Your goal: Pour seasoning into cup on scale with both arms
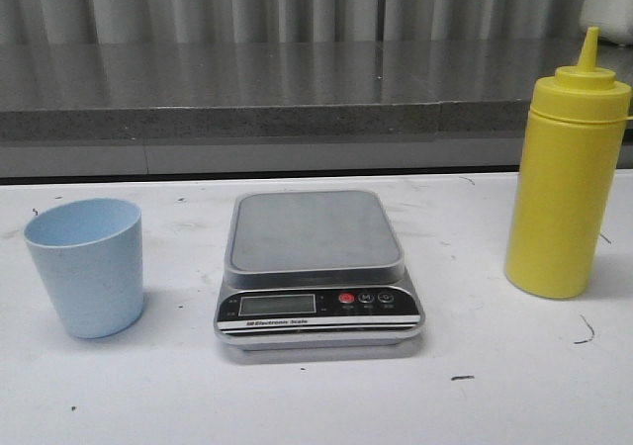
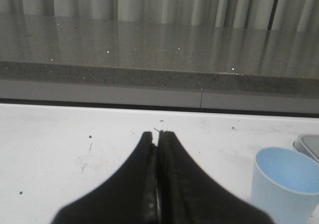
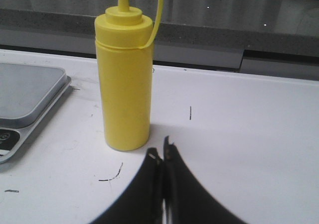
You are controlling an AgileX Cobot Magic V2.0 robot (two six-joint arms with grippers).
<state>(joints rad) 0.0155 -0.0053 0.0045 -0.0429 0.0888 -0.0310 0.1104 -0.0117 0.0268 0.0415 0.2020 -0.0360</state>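
Observation:
The silver-grey scale (image 1: 316,267) sits mid-table with its platform bare. A pale-blue cup (image 1: 86,265) stands upright on the table to its left, off the scale. The tall yellow seasoning bottle (image 1: 567,173) stands upright at the right. No arm shows in the front view. In the left wrist view my left gripper (image 2: 158,134) is shut on nothing, with the cup (image 2: 284,184) off to one side. In the right wrist view my right gripper (image 3: 160,149) is shut and empty, close in front of the seasoning bottle (image 3: 125,79), not touching it; the scale's corner (image 3: 30,99) shows beside it.
A dark grey stone ledge (image 1: 247,99) runs behind the white table (image 1: 495,366), with pale curtains above it. Small dark marks are scattered on the tabletop.

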